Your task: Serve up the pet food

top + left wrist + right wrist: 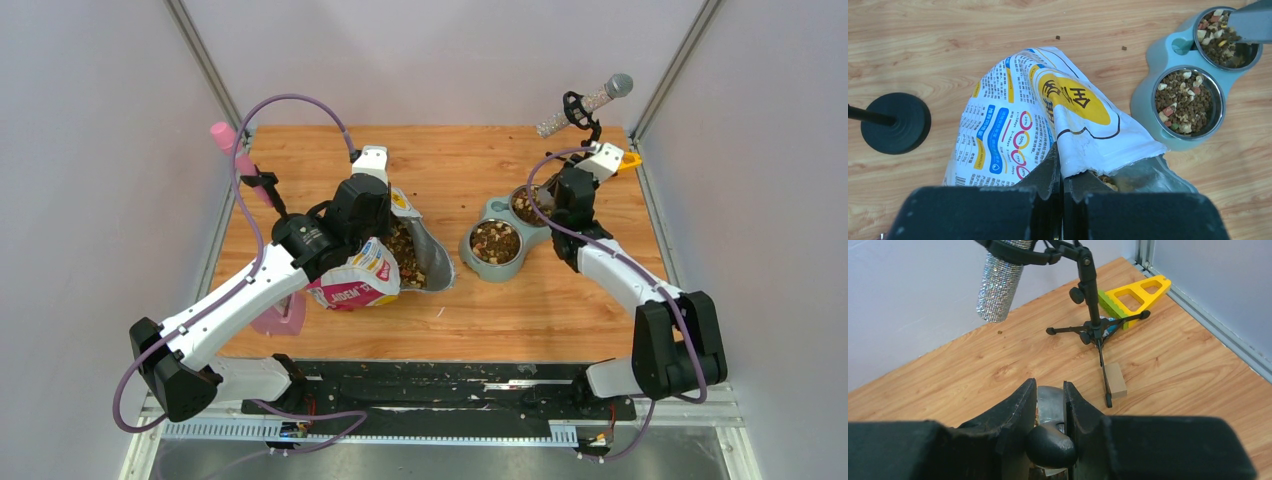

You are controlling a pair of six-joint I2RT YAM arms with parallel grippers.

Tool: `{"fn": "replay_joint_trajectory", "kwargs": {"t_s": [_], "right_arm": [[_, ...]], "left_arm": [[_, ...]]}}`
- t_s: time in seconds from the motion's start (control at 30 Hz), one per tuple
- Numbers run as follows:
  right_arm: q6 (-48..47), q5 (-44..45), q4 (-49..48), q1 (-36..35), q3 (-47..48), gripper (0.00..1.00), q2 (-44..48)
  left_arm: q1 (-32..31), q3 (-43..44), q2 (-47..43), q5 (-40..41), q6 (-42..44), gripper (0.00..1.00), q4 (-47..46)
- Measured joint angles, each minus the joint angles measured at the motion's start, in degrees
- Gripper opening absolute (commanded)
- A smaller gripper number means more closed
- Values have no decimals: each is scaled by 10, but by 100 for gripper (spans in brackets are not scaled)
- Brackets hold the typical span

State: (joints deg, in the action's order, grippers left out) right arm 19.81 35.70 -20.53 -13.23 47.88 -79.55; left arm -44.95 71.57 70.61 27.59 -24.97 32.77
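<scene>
While left gripper (1060, 167) pinches the bag (1013, 115), right gripper (1049, 388) holds scoop (1253, 22) above pet food (1217, 46).

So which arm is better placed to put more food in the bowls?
Right arm: the right claw holds the scoop over the far bowl; the left claw is shut on the bag's edge.

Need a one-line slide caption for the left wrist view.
Left end effector pinching the rim of the open bag; beside it, both bowls of the double feeder hold kibble.
</scene>
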Motion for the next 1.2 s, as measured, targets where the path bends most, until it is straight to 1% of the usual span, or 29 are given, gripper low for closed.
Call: {"fn": "replay_joint_trajectory", "kwargs": {"t_s": [0.27, 0.4, 0.5, 0.67, 0.87, 1.0, 1.1, 1.2], "right_arm": [[-61, 14, -5, -15, 6, 0, -1], [-89, 7, -3, -15, 6, 0, 19], [-115, -14, 6, -15, 11, 0, 37], [-151, -50, 23, -15, 22, 0, 37], [-225, -143, -12, -15, -22, 0, 45], [-271, -194, -19, -15, -33, 0, 45], [-288, -203, -34, -16, -40, 0, 48], [-285, -198, -35, -16, -40, 0, 61]], "left_arm": [[0, 0, 0, 1, 0, 0, 0], [0, 0, 0, 4, 0, 0, 0], [0, 0, 0, 4, 0, 0, 0], [0, 0, 0, 4, 0, 0, 0], [0, 0, 0, 5, 0, 0, 0], [0, 0, 0, 5, 0, 0, 0], [0, 0, 0, 5, 0, 0, 0], [0, 0, 0, 4, 0, 0, 0]]}}
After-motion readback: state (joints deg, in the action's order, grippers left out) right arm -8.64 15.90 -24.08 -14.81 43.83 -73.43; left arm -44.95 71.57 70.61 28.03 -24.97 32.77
